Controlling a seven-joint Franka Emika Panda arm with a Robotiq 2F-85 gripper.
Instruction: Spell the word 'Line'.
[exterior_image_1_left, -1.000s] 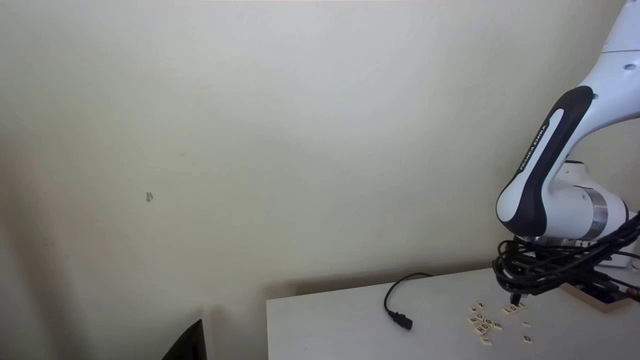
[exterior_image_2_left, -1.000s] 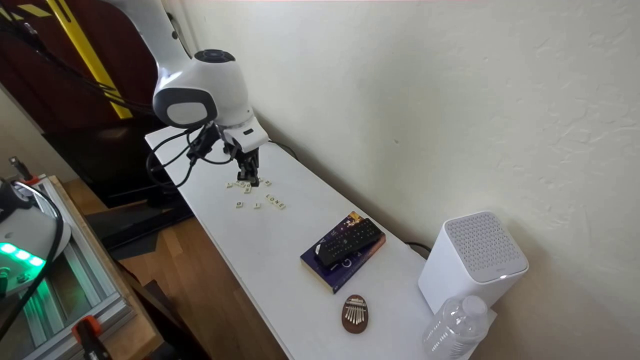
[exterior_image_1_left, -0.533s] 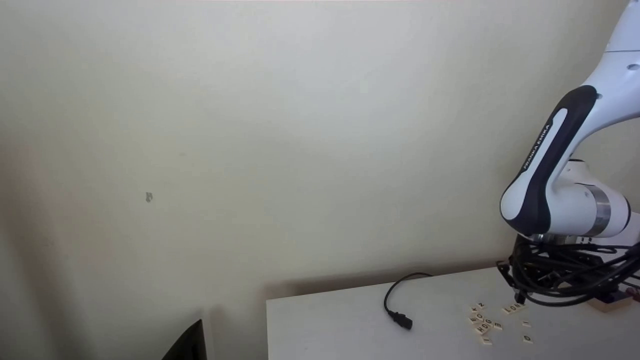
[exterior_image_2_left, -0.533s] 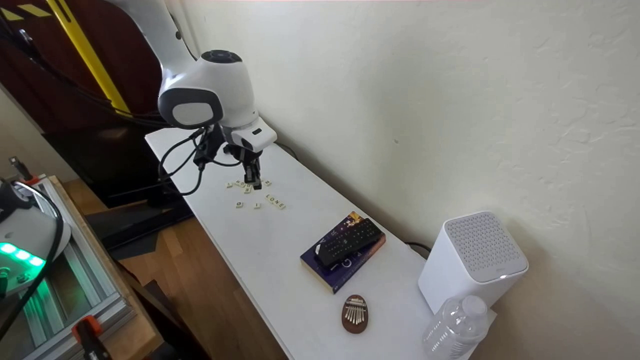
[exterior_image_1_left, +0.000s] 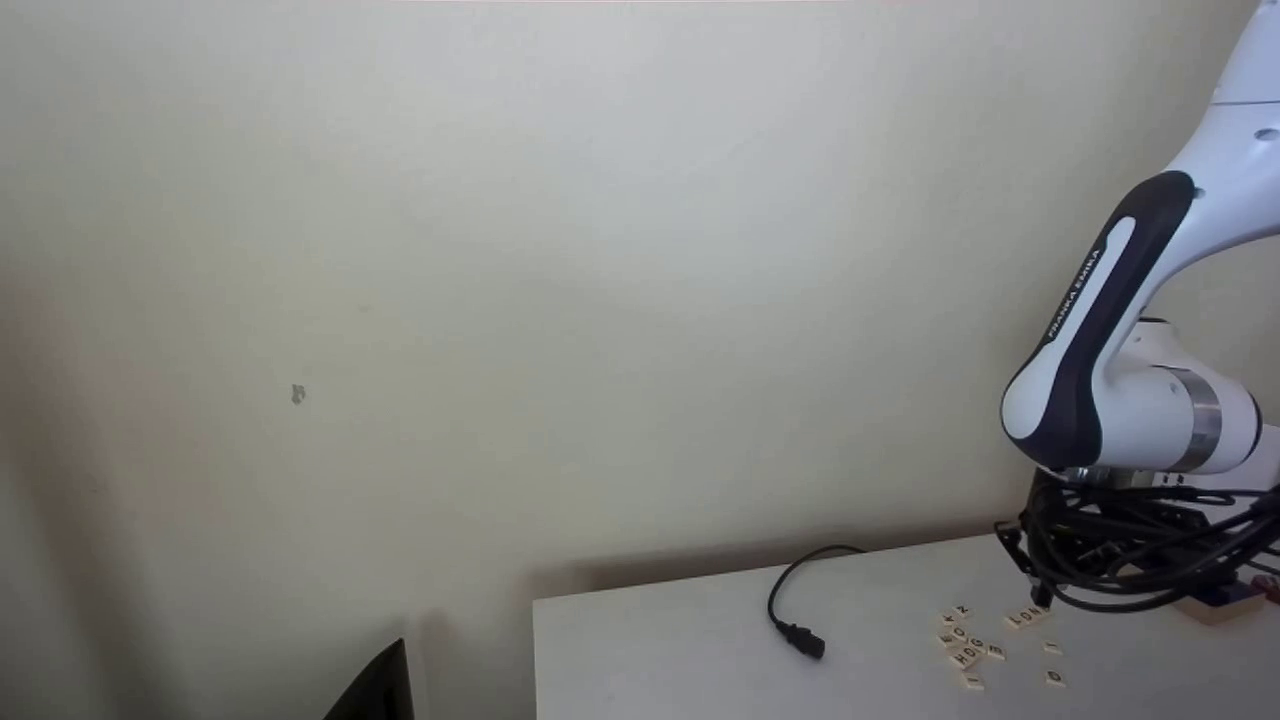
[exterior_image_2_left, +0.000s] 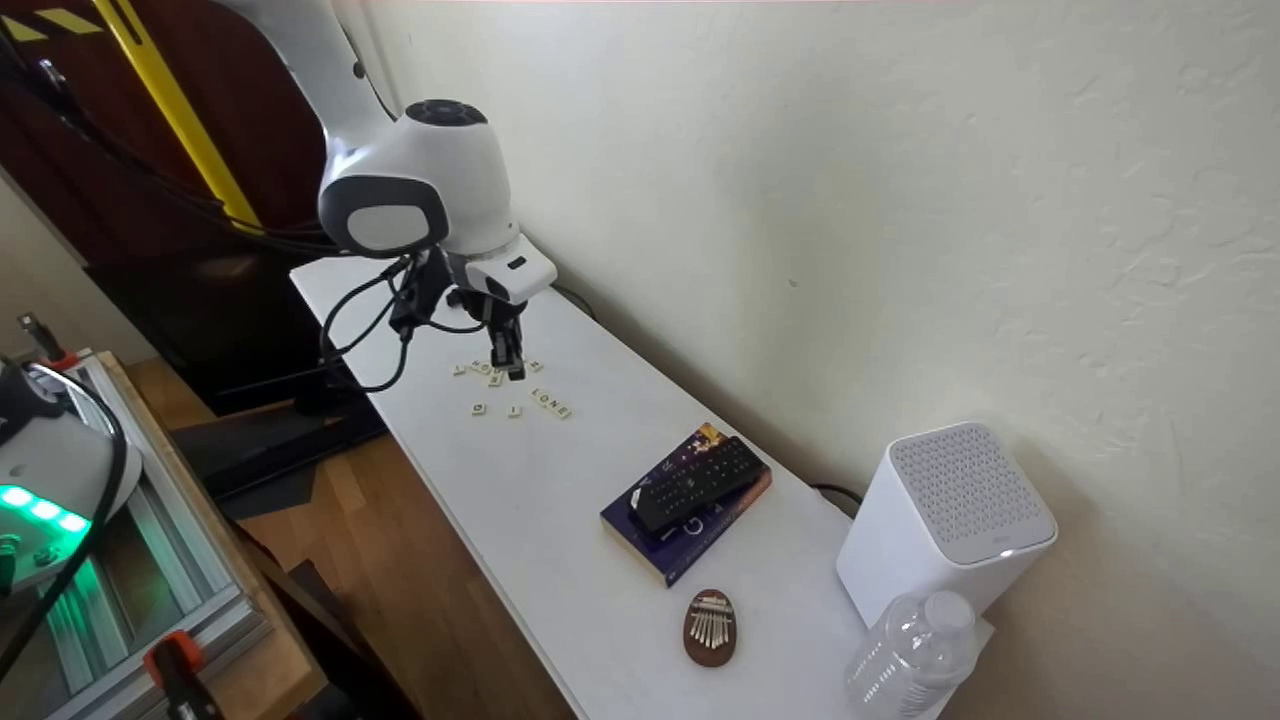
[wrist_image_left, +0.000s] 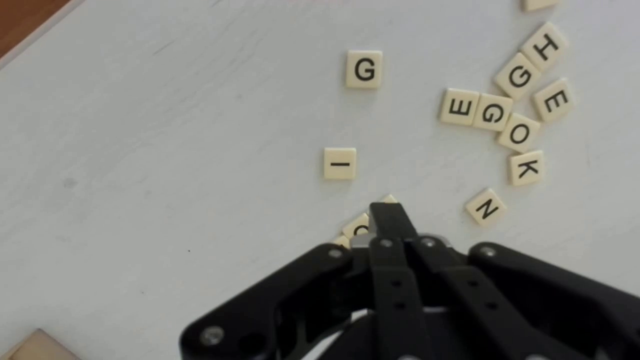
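Currently the claw (wrist_image_left: 397, 225) hangs narrow over the table (exterior_image_2_left: 520, 490), its jaws together, covering part of the letter row (exterior_image_2_left: 552, 403) in the wrist view. That row reads LONE in an exterior view; the I tile (exterior_image_2_left: 514, 411) lies apart to its left, the G tile (exterior_image_2_left: 478, 409) farther left. Nearer and to the right, a remote (exterior_image_2_left: 698, 485) rests on the book (exterior_image_2_left: 705, 530).

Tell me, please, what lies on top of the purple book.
A black remote control lies on the purple book. Parts of the book show beside it; the area beneath it is covered and cannot be seen.
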